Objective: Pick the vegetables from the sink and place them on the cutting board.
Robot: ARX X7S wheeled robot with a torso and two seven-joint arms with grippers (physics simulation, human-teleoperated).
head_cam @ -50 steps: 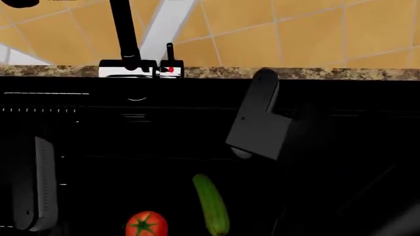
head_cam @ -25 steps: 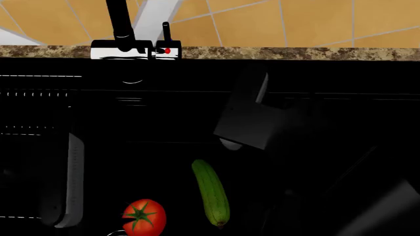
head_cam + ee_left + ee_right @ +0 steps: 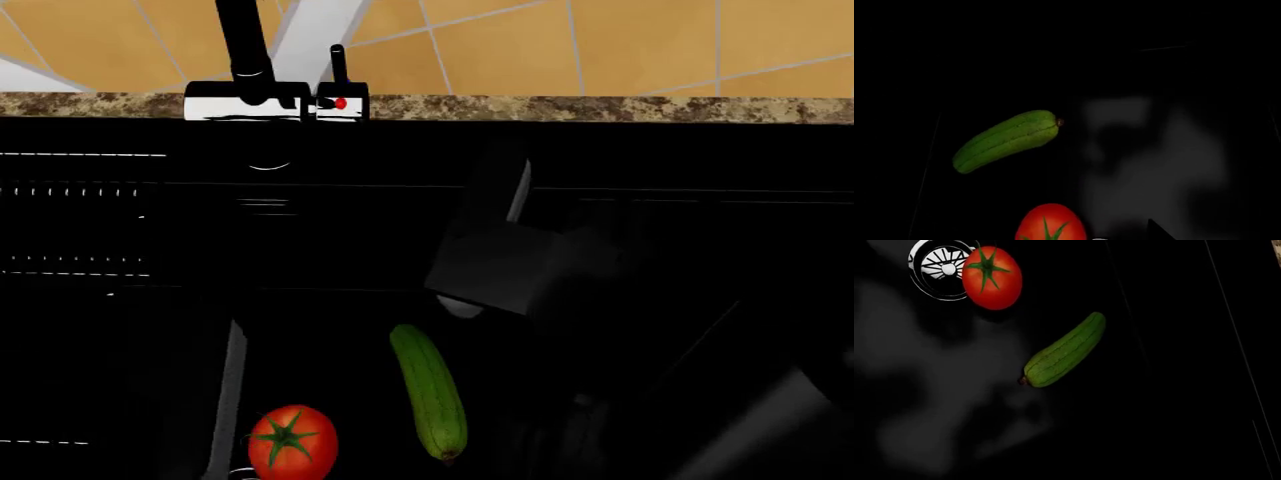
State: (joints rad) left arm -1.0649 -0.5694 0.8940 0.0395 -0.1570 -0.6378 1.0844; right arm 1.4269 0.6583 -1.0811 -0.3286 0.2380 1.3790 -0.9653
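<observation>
Orange wall tiles (image 3: 641,50) with pale grout fill the background of the head view, above a speckled stone counter edge (image 3: 601,108). Below it the glossy black sink (image 3: 334,230) takes up nearly everything else. At the back left, the black faucet (image 3: 240,40) rises from its chrome base (image 3: 267,103), with a small red dot on the fitting beside it.

Low on the left, a slim pale edge of the left claw (image 3: 224,405) stands just beside the tomato (image 3: 292,441); whether it is released or clenched, I cannot tell. The red tomato with its green stem star lies on the sink floor, touching the round chrome drain (image 3: 939,267) in the right wrist view. Right of it, apart from it, lies the dark-green cucumber (image 3: 430,392), lengthwise on the basin floor, stem end toward the robot.

Just above and right of the cucumber hangs the right claw (image 3: 494,265), a dark grey block over the basin, not touching either vegetable; its fingers are lost in the dark, so I cannot tell its state.
</observation>
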